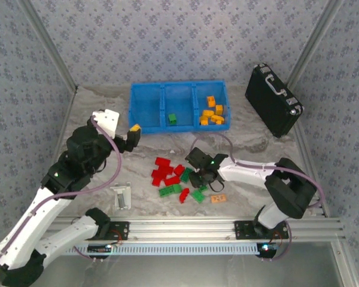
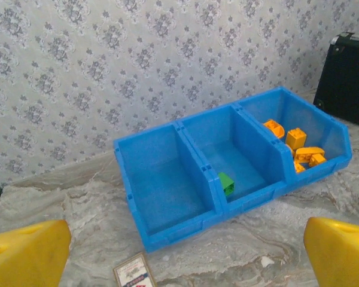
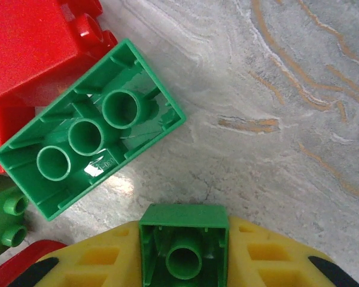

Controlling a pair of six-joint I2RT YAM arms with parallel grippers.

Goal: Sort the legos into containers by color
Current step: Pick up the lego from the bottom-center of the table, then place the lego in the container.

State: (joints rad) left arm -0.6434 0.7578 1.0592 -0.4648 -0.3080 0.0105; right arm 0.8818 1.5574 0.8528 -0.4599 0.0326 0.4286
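Observation:
In the right wrist view my right gripper [image 3: 183,242] is shut on a small green lego [image 3: 183,248], pinched between its yellow fingers [image 3: 99,260], low over the table. Beside it lie an upturned long green lego [image 3: 90,137] and red legos [image 3: 36,48]. From above, the right gripper [image 1: 203,173] sits in the pile of red legos [image 1: 163,170] and green legos [image 1: 167,191]. The blue containers [image 1: 148,128] hold one green lego [image 1: 172,119] in the middle and orange legos [image 1: 212,112] on the right. My left gripper [image 1: 131,134] hangs open before the tray [image 2: 173,233], holding nothing.
A black case [image 1: 274,98] stands at the back right. A grey-white bracket [image 1: 121,196] lies near the front left and a pale-orange tag [image 1: 218,198] near the pile. A small card [image 2: 134,275] lies in front of the tray. Patterned walls enclose the table.

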